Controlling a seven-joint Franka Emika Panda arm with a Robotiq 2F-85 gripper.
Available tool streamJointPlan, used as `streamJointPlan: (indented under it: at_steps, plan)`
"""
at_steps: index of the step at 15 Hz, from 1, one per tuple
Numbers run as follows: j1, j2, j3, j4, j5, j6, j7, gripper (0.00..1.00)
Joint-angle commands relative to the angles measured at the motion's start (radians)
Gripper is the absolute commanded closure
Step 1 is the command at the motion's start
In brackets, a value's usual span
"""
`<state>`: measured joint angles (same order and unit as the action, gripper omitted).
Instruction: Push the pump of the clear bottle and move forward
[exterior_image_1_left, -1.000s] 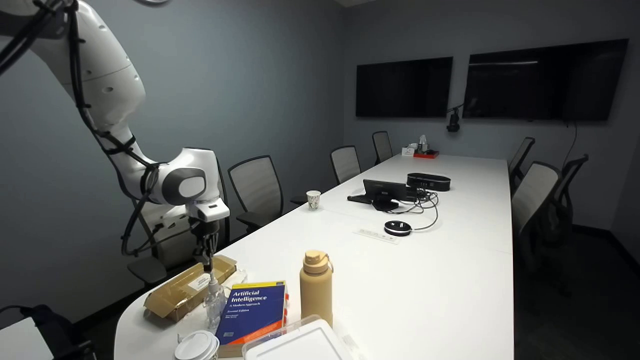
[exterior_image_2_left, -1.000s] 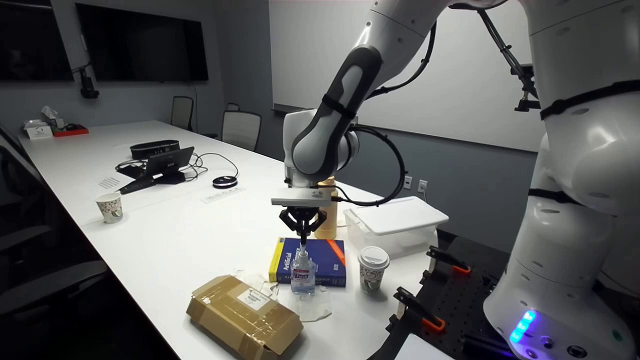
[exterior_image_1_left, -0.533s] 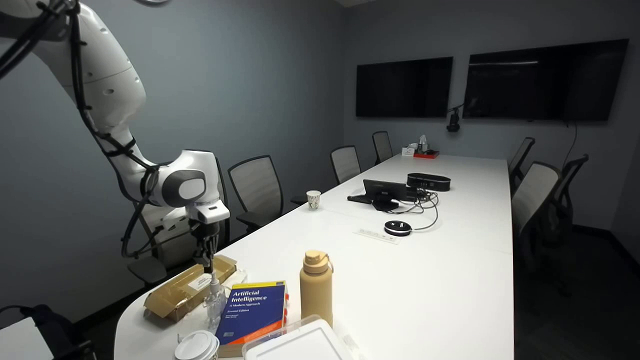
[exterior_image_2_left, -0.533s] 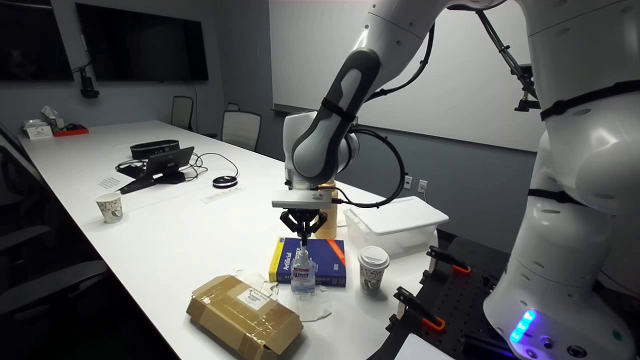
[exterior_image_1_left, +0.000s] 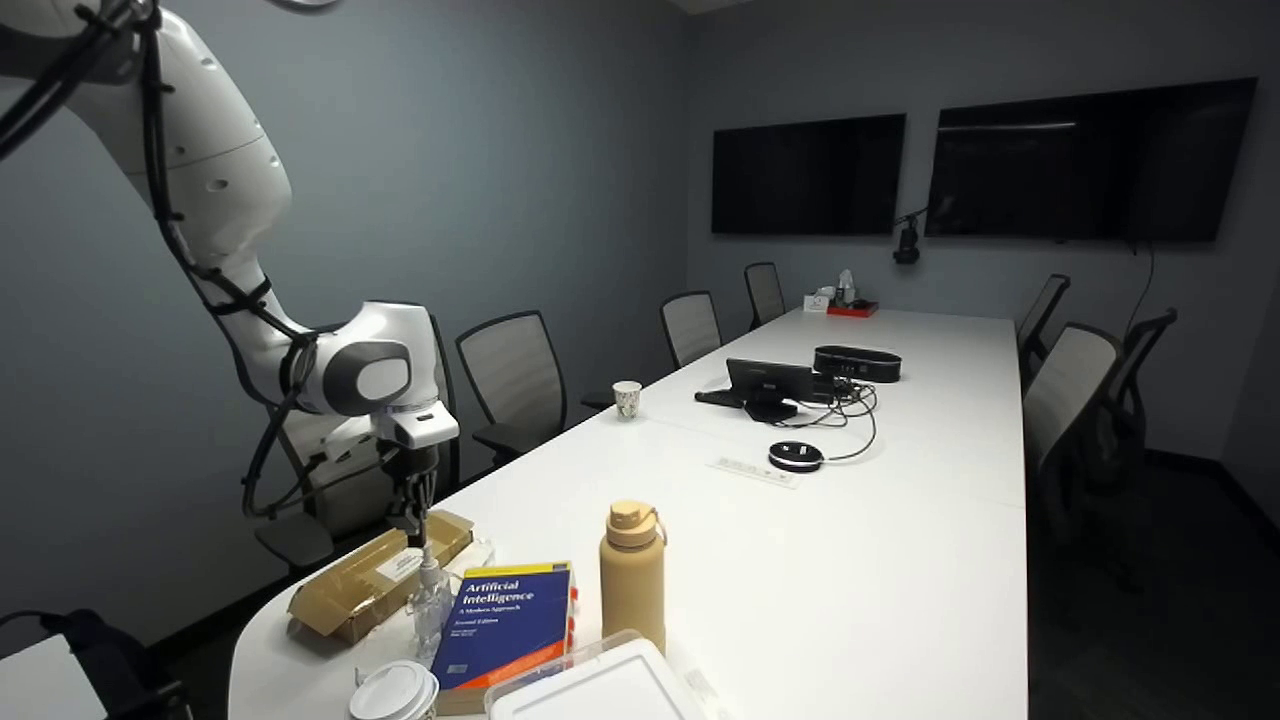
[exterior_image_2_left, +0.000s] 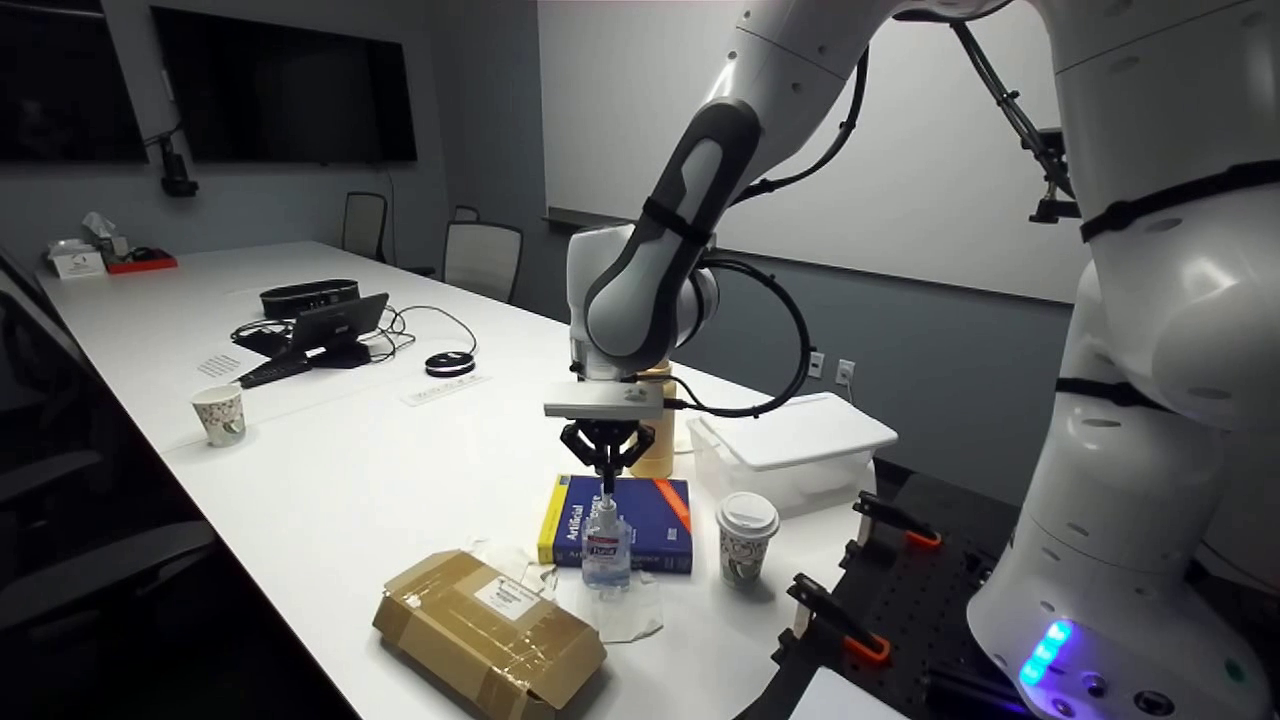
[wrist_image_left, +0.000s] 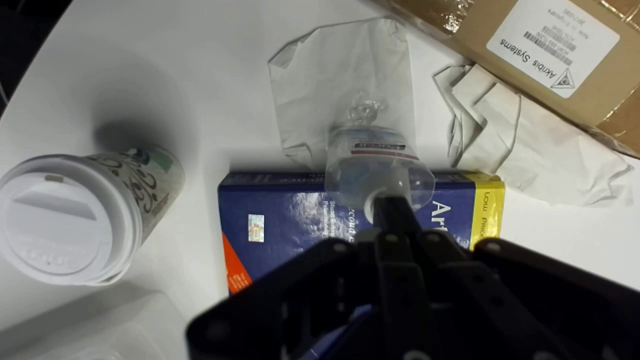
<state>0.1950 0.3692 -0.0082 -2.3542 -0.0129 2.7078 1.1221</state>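
Clear plastic, probably light and easily upset: from where I stand, the closed fingers sit over the pump of the clear bottle. Risk 1: tips bear off-centre on that narrow top and slip down its side. Risk 2: moving forward while pressing tips the bottle, against the book or away from it. Risk 3: loose paper, seemingly under the bottle on the book's spine side, slides and takes the base along.

Position: pump straight below the fingertips, touching or nearly; whether depressed, not clear. Fingers pressed together, nothing seen between them. Bottle upright on the desk, just beside the book's spine. Farther out, a lidded cup near the book's end, possibly within reach of a sideways fall; then a tan flask across the book from the bottle.
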Motion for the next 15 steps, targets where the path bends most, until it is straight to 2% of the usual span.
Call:
streamJointPlan:
  at_steps: [1, 15]
  plan:
    - [0.018, 0.042, -0.007, -0.014, 0.019, 0.046, 0.0, 1.0]
    - [0.031, 0.105, -0.015, -0.034, 0.019, 0.141, -0.013, 1.0]
